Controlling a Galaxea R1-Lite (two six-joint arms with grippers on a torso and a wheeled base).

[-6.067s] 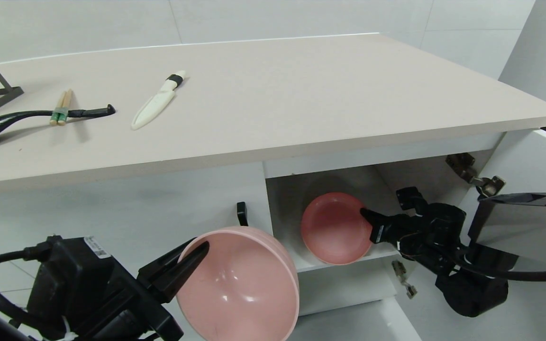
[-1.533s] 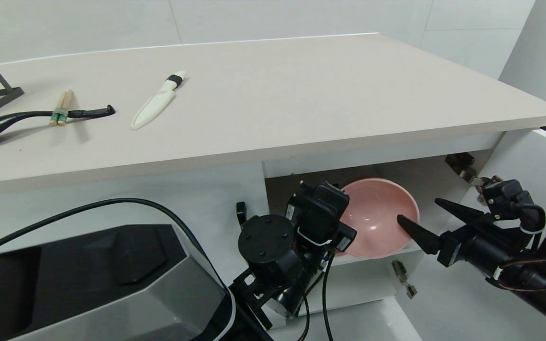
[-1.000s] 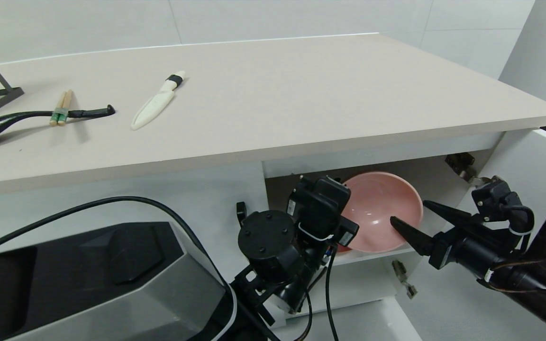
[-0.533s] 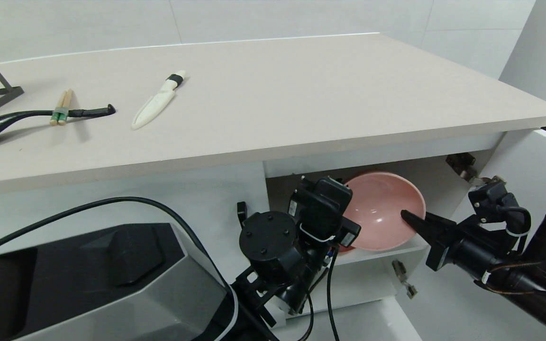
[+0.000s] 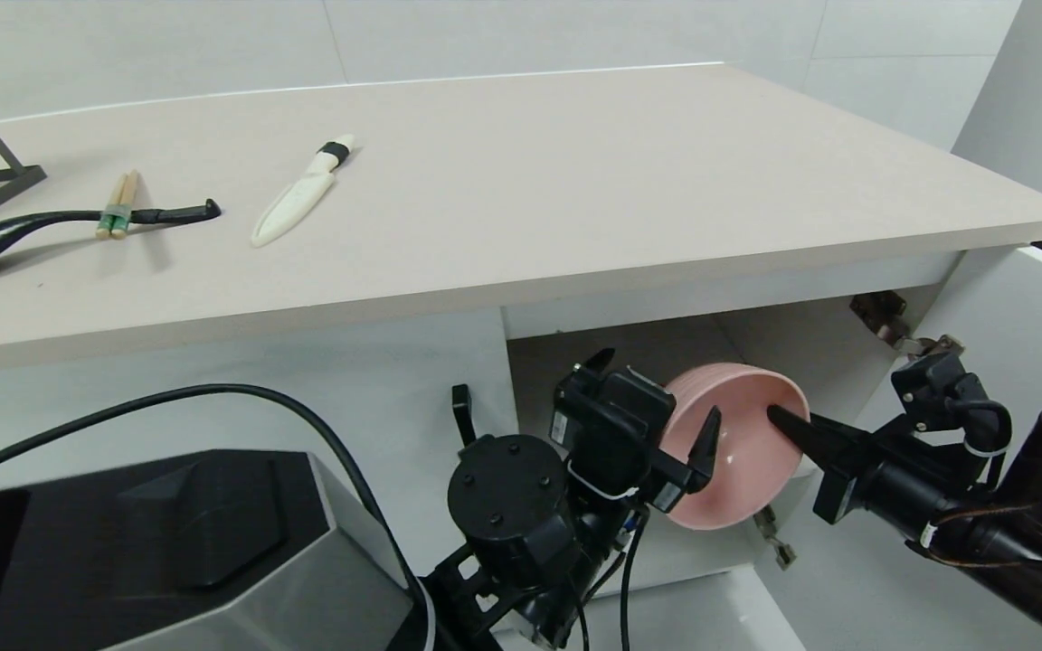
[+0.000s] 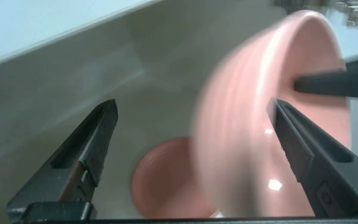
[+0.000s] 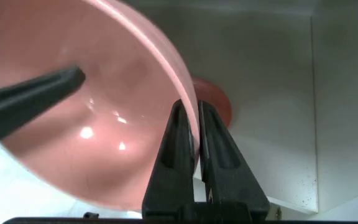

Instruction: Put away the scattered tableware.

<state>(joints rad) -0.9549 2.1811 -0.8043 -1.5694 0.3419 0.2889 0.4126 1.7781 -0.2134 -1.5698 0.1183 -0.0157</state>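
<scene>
Head view: pink bowl point(image 5: 743, 443) tipped on edge at the open cabinet's point(image 5: 810, 334) mouth.
Your right gripper point(image 7: 191, 134) pinches only its rim, with the pink plate point(image 6: 166, 180) lying on the shelf behind. A slip on that thin hold would likely drop the bowl. Your left gripper point(image 6: 191, 109) hangs spread wide just beside the bowl, holding nothing.

Bright even light on counter point(image 5: 575, 181), dim in cabinet point(image 5: 629, 339), soft shadows, sm. glints on bowl point(image 5: 743, 452)
</scene>
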